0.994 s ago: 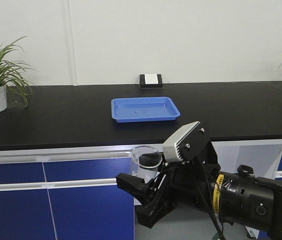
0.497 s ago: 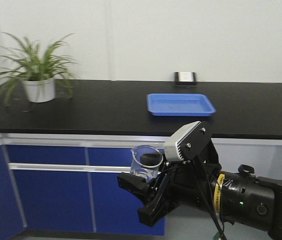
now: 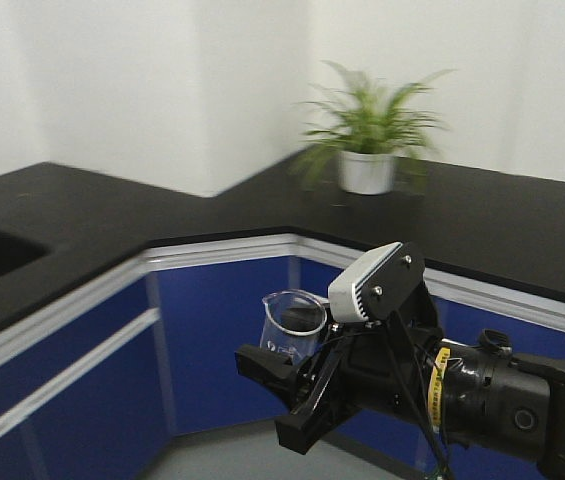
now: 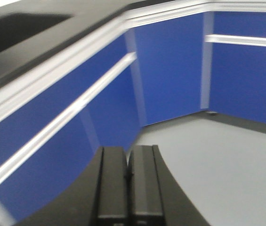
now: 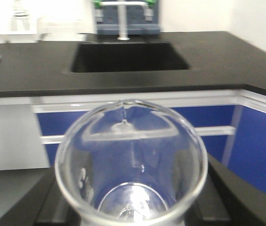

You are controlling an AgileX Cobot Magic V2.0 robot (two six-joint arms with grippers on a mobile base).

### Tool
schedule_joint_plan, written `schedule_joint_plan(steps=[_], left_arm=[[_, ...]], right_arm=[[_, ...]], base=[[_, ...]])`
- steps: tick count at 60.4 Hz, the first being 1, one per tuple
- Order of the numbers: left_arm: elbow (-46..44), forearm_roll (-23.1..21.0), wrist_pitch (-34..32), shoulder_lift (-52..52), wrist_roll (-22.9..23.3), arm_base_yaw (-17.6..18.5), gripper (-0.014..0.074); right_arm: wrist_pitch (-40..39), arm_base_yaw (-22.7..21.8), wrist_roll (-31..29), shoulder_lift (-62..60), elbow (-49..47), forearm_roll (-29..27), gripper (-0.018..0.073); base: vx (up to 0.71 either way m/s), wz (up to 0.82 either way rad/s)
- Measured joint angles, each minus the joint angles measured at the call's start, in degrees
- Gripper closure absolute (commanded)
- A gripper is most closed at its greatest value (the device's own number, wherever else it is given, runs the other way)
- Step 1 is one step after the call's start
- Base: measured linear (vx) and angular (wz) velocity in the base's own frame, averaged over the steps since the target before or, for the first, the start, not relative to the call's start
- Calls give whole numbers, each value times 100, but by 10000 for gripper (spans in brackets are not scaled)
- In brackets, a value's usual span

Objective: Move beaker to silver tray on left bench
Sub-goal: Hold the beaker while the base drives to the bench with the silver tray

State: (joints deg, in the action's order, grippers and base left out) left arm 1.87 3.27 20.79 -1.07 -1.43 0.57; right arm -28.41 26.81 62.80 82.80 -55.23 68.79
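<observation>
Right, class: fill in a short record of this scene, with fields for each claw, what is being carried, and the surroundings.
Right claw: shut on the small clear glass beaker, which is upright and empty
Left claw: shut, holding nothing
Benches: matte black countertop over blue cabinet fronts, meeting at a corner
On the countertop: green plant in a white pot
Right wrist view: black recessed sink with a tap behind it
Task state: beaker not yet set down
</observation>
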Motion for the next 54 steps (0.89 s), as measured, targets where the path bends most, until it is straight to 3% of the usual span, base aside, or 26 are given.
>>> schedule_joint_plan(steps=[28, 54], left_arm=[[0, 0, 0, 0, 0, 0, 595], [0, 0, 0, 0, 0, 0, 595]], right_arm=[[0, 0, 0, 0, 0, 0, 573], [0, 0, 0, 0, 0, 0, 573]], base=[[6, 93], [14, 63]])
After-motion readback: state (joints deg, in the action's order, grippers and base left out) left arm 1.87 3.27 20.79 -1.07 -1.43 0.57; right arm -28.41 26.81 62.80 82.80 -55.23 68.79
